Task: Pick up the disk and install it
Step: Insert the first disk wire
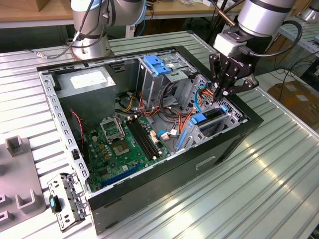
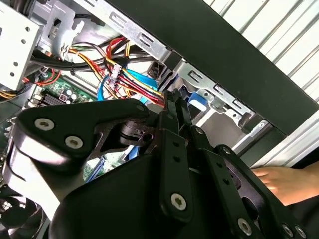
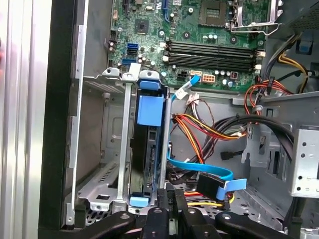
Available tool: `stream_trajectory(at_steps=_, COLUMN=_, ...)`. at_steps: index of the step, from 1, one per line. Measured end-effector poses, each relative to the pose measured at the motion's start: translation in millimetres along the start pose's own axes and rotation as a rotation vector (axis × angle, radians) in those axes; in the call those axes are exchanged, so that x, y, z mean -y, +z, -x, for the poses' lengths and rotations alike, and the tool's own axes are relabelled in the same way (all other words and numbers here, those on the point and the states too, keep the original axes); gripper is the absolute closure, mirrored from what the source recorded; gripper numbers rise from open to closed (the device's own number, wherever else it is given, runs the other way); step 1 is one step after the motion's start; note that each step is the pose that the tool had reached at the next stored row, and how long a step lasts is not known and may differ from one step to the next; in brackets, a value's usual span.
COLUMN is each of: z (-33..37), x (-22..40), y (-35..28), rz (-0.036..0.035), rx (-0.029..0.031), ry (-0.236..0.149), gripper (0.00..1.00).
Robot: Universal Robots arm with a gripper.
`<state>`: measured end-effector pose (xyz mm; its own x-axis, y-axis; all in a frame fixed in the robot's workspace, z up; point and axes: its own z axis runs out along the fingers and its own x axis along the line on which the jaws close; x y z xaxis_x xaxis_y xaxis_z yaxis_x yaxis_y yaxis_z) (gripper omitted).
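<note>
Disk (image 3: 148, 149) sits on edge in the drive cage (image 3: 94, 129), light-blue rail around it, in the case corner at the exterior view's right. Your claw (image 1: 223, 92) hangs just over its end, fingers pinched together, probably gripping something thin. Case (image 1: 164, 174) lies open on the desk (image 1: 259, 189).

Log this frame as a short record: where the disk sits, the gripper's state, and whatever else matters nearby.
disk: on edge inside the drive cage, blue carrier around it
gripper: over the cage, fingers shut, tips next to the disk's end; contact unclear
computer case: open, lying on the metal table
motherboard: exposed
person's hand: outside the case wall
</note>
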<state>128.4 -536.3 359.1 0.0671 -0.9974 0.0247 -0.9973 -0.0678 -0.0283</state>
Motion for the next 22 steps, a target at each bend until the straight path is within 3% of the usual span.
stream_trajectory(at_steps=8, z=-7.3, x=-5.9, y=3.6, rz=0.0002, rx=0.0, ry=0.01, gripper=0.84)
stream_trajectory(at_steps=12, z=-7.5, x=-6.0, y=5.3, rz=0.0012, rx=-0.0016, ry=0.05, gripper=0.84)
stream_trajectory(at_steps=18, z=-7.5, x=-6.3, y=5.6, rz=0.0013, rx=-0.0012, ry=0.053, gripper=0.84)
stream_trajectory(at_steps=22, z=-7.2, x=-11.7, y=5.5, rz=0.0013, rx=-0.0014, ry=0.056, gripper=0.84)
